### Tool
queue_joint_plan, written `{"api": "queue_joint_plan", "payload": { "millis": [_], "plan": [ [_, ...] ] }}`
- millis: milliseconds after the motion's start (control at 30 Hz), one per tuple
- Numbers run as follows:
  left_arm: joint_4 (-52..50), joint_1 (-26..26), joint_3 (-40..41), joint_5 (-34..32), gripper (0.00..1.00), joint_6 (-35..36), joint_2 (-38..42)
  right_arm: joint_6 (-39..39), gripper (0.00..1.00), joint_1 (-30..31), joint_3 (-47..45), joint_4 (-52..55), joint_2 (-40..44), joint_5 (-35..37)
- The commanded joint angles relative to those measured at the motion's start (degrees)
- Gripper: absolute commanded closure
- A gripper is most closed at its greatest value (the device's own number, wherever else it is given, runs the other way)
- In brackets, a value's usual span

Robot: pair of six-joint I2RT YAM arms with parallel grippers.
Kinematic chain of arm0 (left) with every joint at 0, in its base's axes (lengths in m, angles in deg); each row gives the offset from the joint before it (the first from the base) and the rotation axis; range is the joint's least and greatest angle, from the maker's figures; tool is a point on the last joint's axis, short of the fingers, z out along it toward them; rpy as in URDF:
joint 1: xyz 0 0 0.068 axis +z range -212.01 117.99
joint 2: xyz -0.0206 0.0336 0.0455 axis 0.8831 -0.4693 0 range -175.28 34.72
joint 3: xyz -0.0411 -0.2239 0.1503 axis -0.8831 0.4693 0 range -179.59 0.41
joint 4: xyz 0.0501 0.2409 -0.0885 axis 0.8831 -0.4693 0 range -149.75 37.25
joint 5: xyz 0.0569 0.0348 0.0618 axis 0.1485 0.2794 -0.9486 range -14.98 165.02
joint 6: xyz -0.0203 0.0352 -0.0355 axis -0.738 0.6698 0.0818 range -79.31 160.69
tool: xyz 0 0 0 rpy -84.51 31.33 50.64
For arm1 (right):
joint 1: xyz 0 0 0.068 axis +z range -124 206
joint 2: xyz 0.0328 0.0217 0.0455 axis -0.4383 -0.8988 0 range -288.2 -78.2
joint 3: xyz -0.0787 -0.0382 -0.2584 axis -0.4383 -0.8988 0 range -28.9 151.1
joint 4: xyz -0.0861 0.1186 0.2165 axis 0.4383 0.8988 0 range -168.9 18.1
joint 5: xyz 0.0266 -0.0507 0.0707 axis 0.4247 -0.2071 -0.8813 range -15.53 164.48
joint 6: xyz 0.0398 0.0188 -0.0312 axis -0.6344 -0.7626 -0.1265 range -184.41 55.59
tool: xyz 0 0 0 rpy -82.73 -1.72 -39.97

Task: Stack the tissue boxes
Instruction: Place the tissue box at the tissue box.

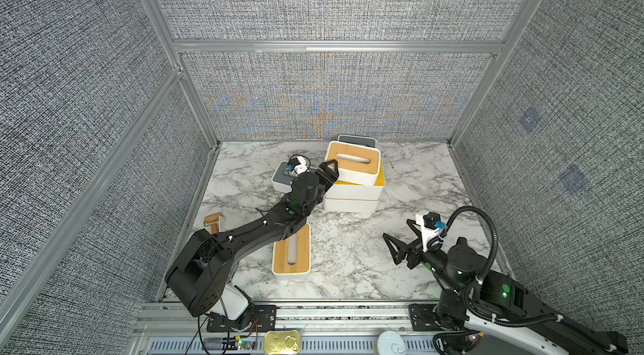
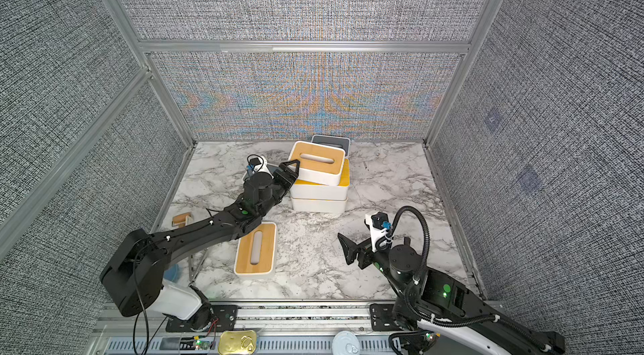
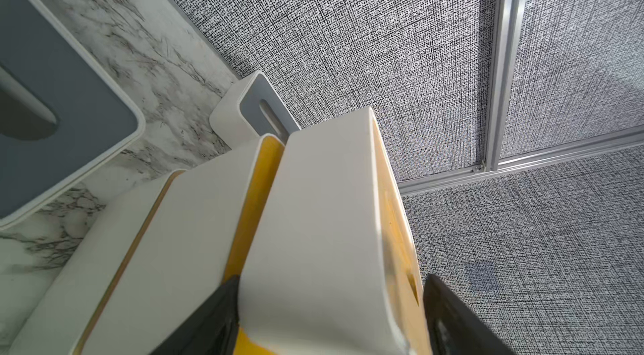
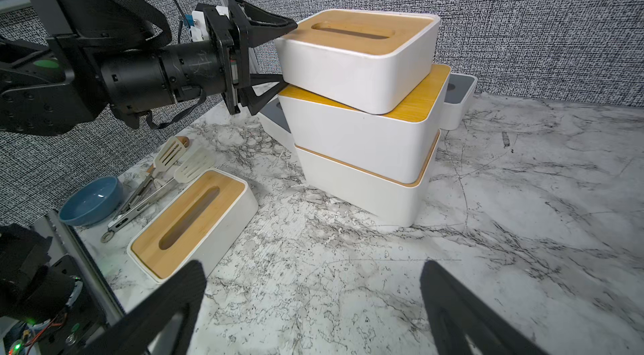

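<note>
We judge the step in hand to be the release of the third box onto the stack. The left gripper (image 4: 287, 52) straddles the short end of the top box (image 4: 359, 57), jaws spread one above the lid and one beneath the base. The left wrist view shows a sliver of daylight between the lid-side finger and the lid, so we read the jaws as parted rather than pinching. Just past the fingertips the top box rests on the second box (image 4: 359, 133), which sits on the bottom box (image 4: 366, 189). It lies skewed, its corner overhanging on the gripper's side. The right gripper (image 1: 395, 228) hangs wide open and empty over the marble table (image 4: 488, 231), well apart from the stack. Three boxes remain loose. A bamboo-lidded box (image 4: 191, 224) lies back under the left forearm and a grey box (image 1: 284, 179) lies just beneath the left wrist. Another grey box (image 1: 357, 140) sits beyond the stack from the fingertips. Next we would want a straight withdrawal along the fingers, so the lower finger does not drag the box. Squaring it up before fetching another also seems wise.
</note>
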Motion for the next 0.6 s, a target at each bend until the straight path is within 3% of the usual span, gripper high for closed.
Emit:
{"api": "queue_joint_plan", "payload": {
  "millis": [0, 200, 333, 400, 567],
  "plan": [
    [-1.46, -0.13, -0.48, -1.52, 0.17, 2.08, 0.65, -0.29, 0.01, -0.04, 0.15, -0.15, -0.04, 0.19],
    [-4.19, -0.3, -0.31, -2.97, 0.14, 3.3, 1.83, -0.27, 0.01, -0.04, 0.14, -0.15, -0.06, 0.29],
    [-6.33, -0.39, -0.49, -3.68, 0.02, 4.92, 3.15, -0.24, 0.01, -0.04, 0.19, -0.29, -0.41, 0.7],
    [-7.09, -0.37, -0.49, -4.02, 0.01, 5.87, 3.96, -0.3, 0.01, -0.04, 0.07, -0.33, -0.76, 1.04],
    [-9.24, -0.15, 0.03, -5.56, 0.01, 15.35, 8.98, -4.15, 0.01, -0.06, 1.31, -0.06, -2.71, 5.42]
  ]
}}
